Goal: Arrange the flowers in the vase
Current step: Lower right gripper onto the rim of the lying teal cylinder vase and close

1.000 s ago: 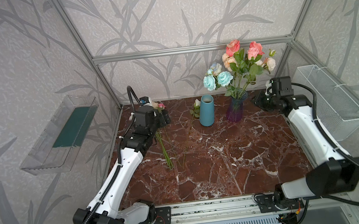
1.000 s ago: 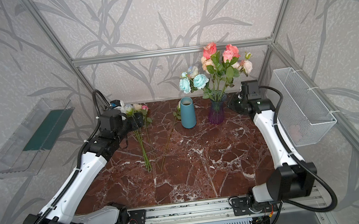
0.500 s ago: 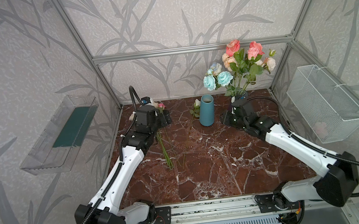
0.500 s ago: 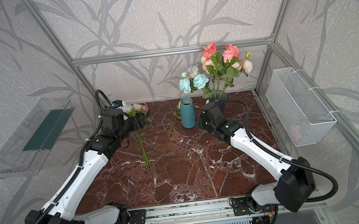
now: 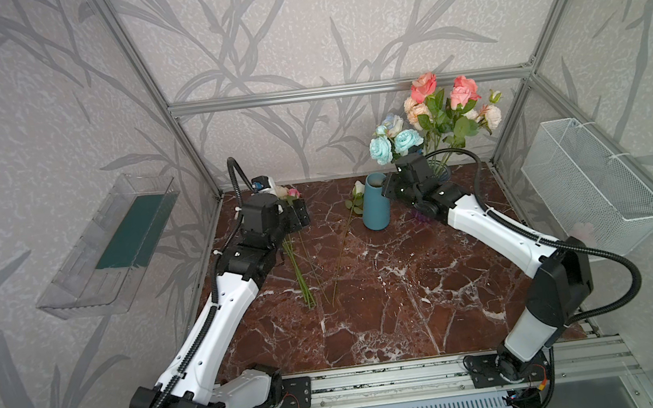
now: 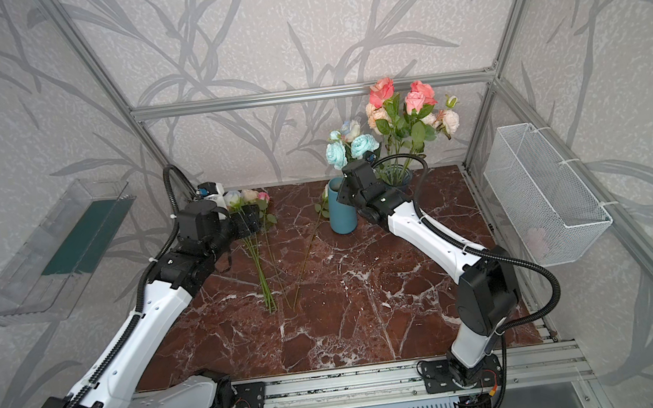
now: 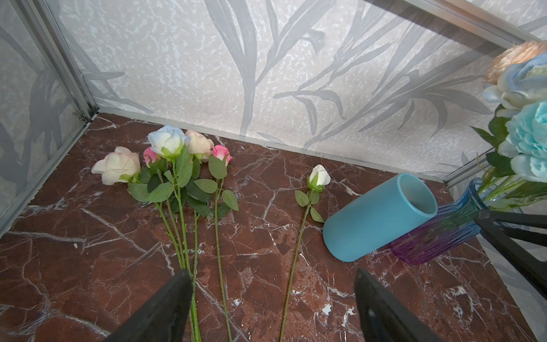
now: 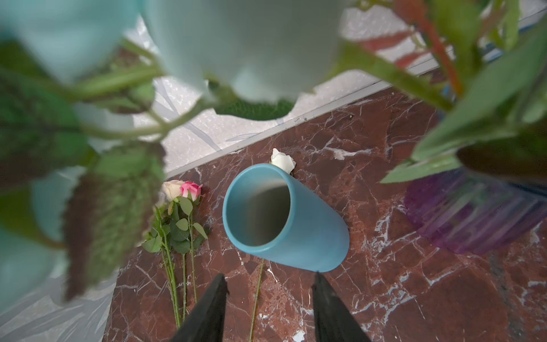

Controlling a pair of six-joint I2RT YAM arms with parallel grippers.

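Tabletop of brown veined marble [image 5: 370, 313] shows in both top views. It carries a matte blue cylindrical vase [image 5: 375, 208], upright near the back edge. A ribbed purple glass vase [image 6: 394, 174] stands behind it to the right and holds pink, coral, cream and pale blue flowers [image 5: 444, 116]. The loose roses [image 5: 300, 266] lie flat at the back left, and 1 white bud [image 5: 358, 189] lies just left of the blue vase. The left gripper [image 5: 299, 216] hovers over the loose roses. The right gripper [image 5: 388, 187] sits just beside the blue vase's rim; contact cannot be confirmed.

Left wrist view: the left gripper [image 7: 272, 271] is released, fingers wide apart and grasping nothing. Ahead lie 5 blooms of the loose roses [image 7: 177, 165] and the white bud [image 7: 319, 174].

Right wrist view: the right gripper [image 8: 269, 275] is released, fingers parted and empty, above the blue vase [image 8: 313, 231]. Blurred leaves of the flowers [image 8: 112, 213] fill the foreground.
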